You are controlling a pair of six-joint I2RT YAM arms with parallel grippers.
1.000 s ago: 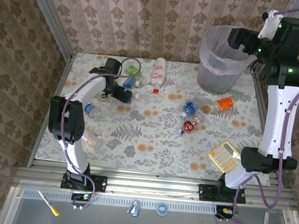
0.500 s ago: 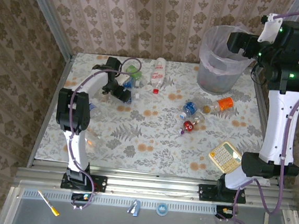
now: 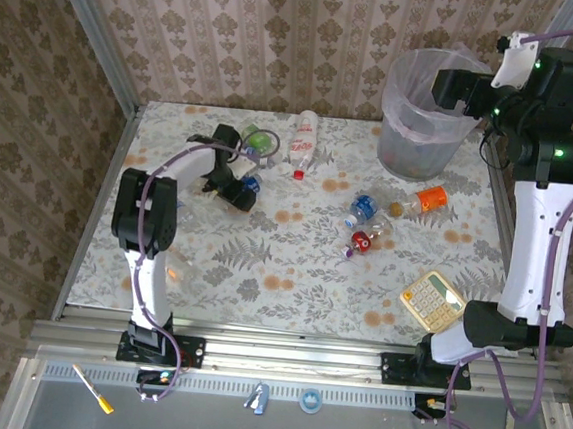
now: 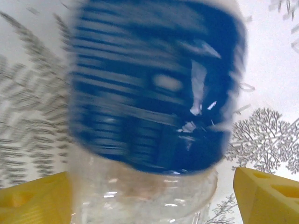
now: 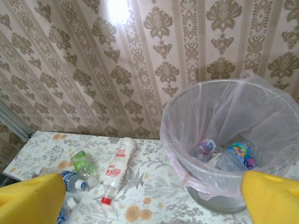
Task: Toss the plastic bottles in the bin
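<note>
The left gripper [image 3: 237, 188] sits low over the counter [image 3: 291, 275], toward 10 o'clock from the counter's middle. In the left wrist view its yellow fingers [image 4: 32, 200] stand wide apart, with a clear blue-labelled bottle [image 4: 154, 88] lying on the counter between them. The bottle takes up most of the gap. Bare counter shows between it and the finger at 3 o'clock, so the gripper has not closed on it. Whether the other finger touches the bottle cannot be told, and the bottle itself is blurred.

The right gripper [image 3: 448, 88] hangs high over the 3 o'clock part of the mouth of the bin [image 3: 403, 149]. In the right wrist view its yellow finger pads [image 5: 30, 200] are spread wide with nothing between them. The bin stands in the 1 o'clock corner of the counter, lined with a thin bag [image 5: 261, 107], and a few discarded bottles [image 5: 233, 156] lie at its bottom.

A green bottle [image 3: 256, 140] lies at 12 o'clock from the left gripper, with a white bottle [image 3: 303, 139] bearing a red label beside it, at 1 o'clock from the gripper. An orange bottle [image 3: 430, 198] lies at 6 o'clock from the bin. At 9 o'clock from the orange bottle is a blue crushed bottle [image 3: 366, 205], with a red-labelled bottle [image 3: 360, 243] just at 6 o'clock of that. A beige calculator [image 3: 432, 300] rests toward 4 o'clock on the counter.
</note>
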